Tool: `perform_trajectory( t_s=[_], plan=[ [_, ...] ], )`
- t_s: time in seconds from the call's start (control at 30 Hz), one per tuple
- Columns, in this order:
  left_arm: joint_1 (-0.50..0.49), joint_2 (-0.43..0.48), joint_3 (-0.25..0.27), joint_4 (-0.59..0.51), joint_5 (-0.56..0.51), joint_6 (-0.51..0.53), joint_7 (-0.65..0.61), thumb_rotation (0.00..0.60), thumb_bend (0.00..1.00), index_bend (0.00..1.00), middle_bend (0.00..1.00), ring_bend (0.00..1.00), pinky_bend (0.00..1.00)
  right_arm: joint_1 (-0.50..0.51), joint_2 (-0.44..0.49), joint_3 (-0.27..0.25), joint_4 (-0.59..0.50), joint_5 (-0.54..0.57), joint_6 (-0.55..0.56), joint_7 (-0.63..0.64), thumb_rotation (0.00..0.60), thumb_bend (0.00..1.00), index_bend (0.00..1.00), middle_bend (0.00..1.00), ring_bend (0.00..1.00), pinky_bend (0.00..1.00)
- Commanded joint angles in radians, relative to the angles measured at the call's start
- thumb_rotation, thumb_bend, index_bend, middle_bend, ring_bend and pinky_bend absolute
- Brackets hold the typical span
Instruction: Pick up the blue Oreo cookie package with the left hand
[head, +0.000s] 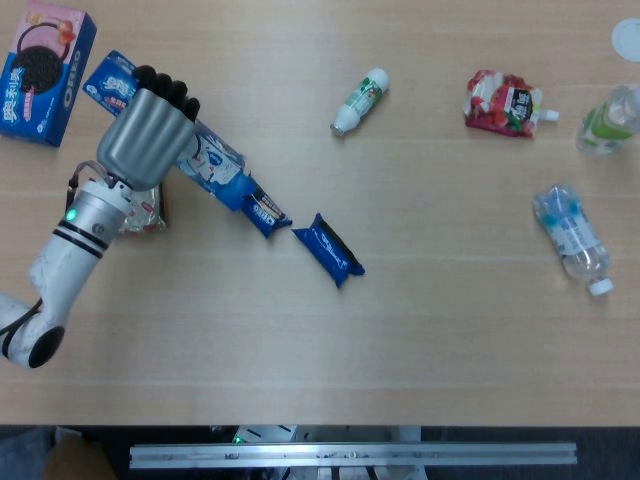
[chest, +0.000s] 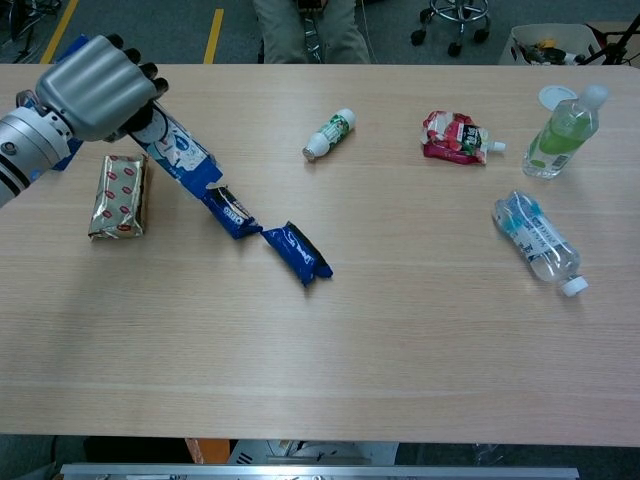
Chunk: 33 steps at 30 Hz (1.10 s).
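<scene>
My left hand (head: 145, 135) (chest: 95, 85) grips the upper part of the blue Oreo cookie package (head: 210, 165) (chest: 180, 152) at the table's far left. The package slopes down to the right, and its top end sticks out past the hand. A small dark blue inner pack (head: 264, 211) (chest: 232, 213) sticks out of its open lower end and touches the table. A second dark blue inner pack (head: 328, 250) (chest: 297, 253) lies loose on the table just to the right. Neither view shows my right hand.
A blue and pink Oreo box (head: 45, 70) lies at the far left corner. A gold snack packet (chest: 120, 195) sits under my forearm. Further right are a small white bottle (head: 360, 100), a red pouch (head: 505, 103), a green bottle (head: 610, 120) and a lying water bottle (head: 572, 237).
</scene>
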<state>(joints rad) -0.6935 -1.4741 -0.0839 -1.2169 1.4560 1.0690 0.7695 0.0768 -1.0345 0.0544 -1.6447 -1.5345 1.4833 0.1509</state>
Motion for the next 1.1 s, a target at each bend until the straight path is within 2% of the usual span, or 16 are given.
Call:
perform_trajectory(
  t_s=[0.03,0.23,0.4,0.7,0.87,0.97,1.1],
  plan=[
    [-0.007,0.074,0.063,-0.047,0.074,-0.043,-0.136,0.600,0.24,0.39,0.37,0.35,0.43,0.002,-0.002,-0.001,-0.001,-0.001,-0.003,-0.002,0.600,0.26,0.16,0.29,0.27,0.40],
    [-0.046,0.131,0.171,-0.034,0.250,-0.058,-0.373,0.600,0.24,0.39,0.37,0.35,0.43,0.005,-0.002,-0.001,-0.010,-0.002,-0.008,-0.014,0.600,0.26,0.16,0.29,0.27,0.40],
    [-0.058,0.140,0.218,-0.016,0.310,-0.056,-0.489,0.600,0.24,0.39,0.37,0.34,0.43,0.004,-0.003,-0.002,-0.015,0.002,-0.010,-0.020,0.600,0.26,0.16,0.29,0.27,0.40],
    [-0.080,0.143,0.280,0.019,0.411,-0.058,-0.507,0.600,0.24,0.37,0.34,0.31,0.38,0.007,-0.004,-0.003,-0.018,0.001,-0.015,-0.025,0.600,0.26,0.15,0.29,0.27,0.40],
    [-0.081,0.141,0.302,0.029,0.431,-0.056,-0.548,0.600,0.24,0.35,0.32,0.29,0.36,0.005,-0.006,-0.005,-0.018,0.004,-0.017,-0.026,0.600,0.26,0.16,0.29,0.27,0.40],
    [-0.079,0.142,0.303,0.023,0.425,-0.061,-0.555,0.600,0.24,0.30,0.30,0.28,0.36,0.006,-0.006,-0.005,-0.018,0.003,-0.017,-0.027,0.600,0.26,0.16,0.29,0.27,0.40],
    [-0.075,0.145,0.291,-0.007,0.395,-0.082,-0.561,0.600,0.24,0.17,0.22,0.23,0.34,0.006,-0.006,-0.004,-0.018,0.002,-0.015,-0.027,0.600,0.26,0.16,0.29,0.27,0.40]
  ],
)
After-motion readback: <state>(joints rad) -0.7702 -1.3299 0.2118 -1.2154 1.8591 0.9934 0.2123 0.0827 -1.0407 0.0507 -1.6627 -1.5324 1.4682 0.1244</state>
